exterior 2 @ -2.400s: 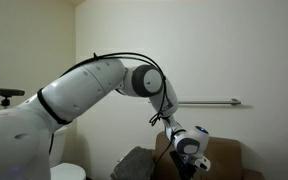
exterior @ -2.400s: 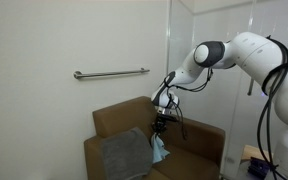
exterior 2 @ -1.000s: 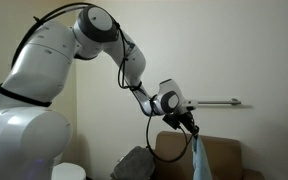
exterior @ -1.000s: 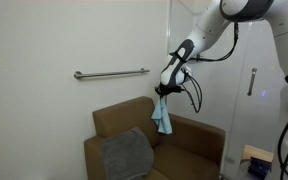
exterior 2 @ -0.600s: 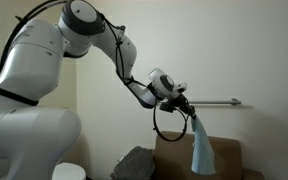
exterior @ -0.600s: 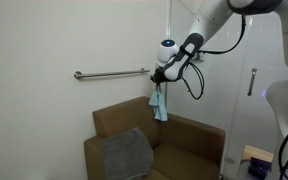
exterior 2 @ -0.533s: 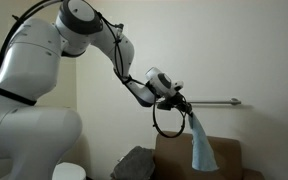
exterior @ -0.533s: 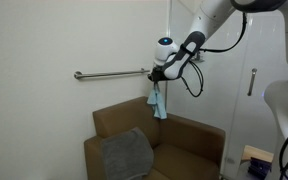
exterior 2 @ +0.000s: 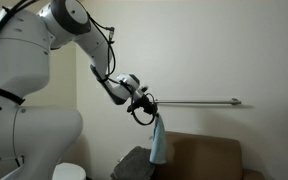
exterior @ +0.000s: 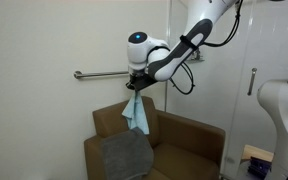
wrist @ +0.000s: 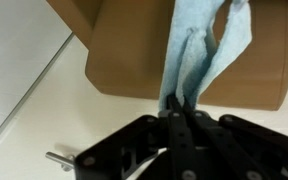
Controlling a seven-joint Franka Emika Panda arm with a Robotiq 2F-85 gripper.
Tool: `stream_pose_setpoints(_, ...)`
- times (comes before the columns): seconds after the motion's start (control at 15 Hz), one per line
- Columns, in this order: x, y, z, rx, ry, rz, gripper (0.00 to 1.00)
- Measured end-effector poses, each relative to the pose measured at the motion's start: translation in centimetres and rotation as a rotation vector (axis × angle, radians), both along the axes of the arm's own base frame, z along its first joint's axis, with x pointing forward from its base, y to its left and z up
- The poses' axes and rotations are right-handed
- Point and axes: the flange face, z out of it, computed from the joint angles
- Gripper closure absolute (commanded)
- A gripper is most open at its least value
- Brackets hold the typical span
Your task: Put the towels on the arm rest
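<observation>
My gripper [exterior: 134,88] is shut on a light blue towel [exterior: 136,113] that hangs down from it above the brown armchair [exterior: 184,140]. In an exterior view the gripper [exterior 2: 152,110] holds the towel [exterior 2: 159,140] over the chair's armrest side. A grey towel [exterior: 127,154] lies draped over the chair's near armrest; it also shows in an exterior view [exterior 2: 134,164]. In the wrist view the jaws [wrist: 179,108] pinch the blue towel [wrist: 199,55] with the brown chair [wrist: 124,50] beyond.
A metal grab bar [exterior: 99,73] is fixed to the white wall above the chair; it also shows in an exterior view [exterior 2: 199,101]. A glass door [exterior: 239,80] stands beside the chair. A white object [exterior 2: 69,171] sits low near the robot base.
My gripper has lifted the blue towel higher from low in front of the chair back and carried it a little sideways toward the armrest with the grey towel.
</observation>
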Motion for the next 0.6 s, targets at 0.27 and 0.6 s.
stream_pose_setpoints(0.27,-2.8,4.2,-2.3,-0.069,0.018,0.07,0.99)
stream_pose_setpoints(0.6,-5.1,7.4,-1.1,-0.112,-0.001,0.16,0.99)
